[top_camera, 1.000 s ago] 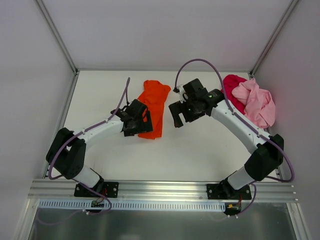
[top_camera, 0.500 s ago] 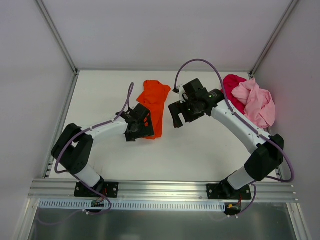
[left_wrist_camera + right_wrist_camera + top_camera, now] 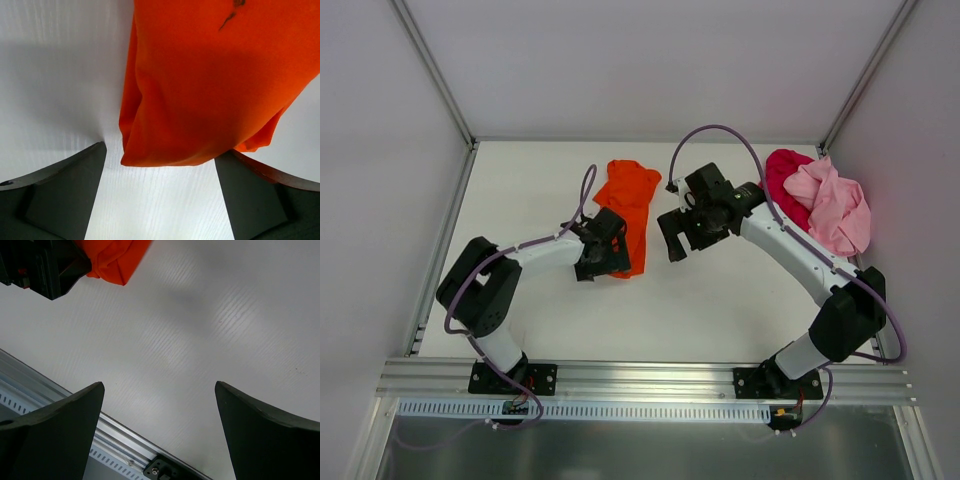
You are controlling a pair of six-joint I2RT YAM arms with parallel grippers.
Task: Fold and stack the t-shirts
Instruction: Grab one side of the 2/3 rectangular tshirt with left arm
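The orange t-shirt (image 3: 631,203) lies folded into a long strip at the middle of the table. My left gripper (image 3: 610,256) sits at its near end, open. In the left wrist view the orange t-shirt's near edge (image 3: 210,85) lies between the two dark fingers (image 3: 60,190), low over the table, and nothing is clamped. My right gripper (image 3: 673,236) hangs open just right of the orange strip, over bare table (image 3: 200,330), with nothing between its jaws. The light pink t-shirt (image 3: 838,212) lies crumpled on the crimson t-shirt (image 3: 781,176) at the back right.
White walls with metal corner posts close in the table on three sides. An aluminium rail (image 3: 640,378) runs along the near edge and shows in the right wrist view (image 3: 107,442). The left gripper's black body (image 3: 45,265) shows beside the orange corner (image 3: 114,259).
My left gripper has come down toward the table at the orange t-shirt's near end, its elbow swinging inward, and its jaws have narrowed slightly. The right gripper has barely moved.
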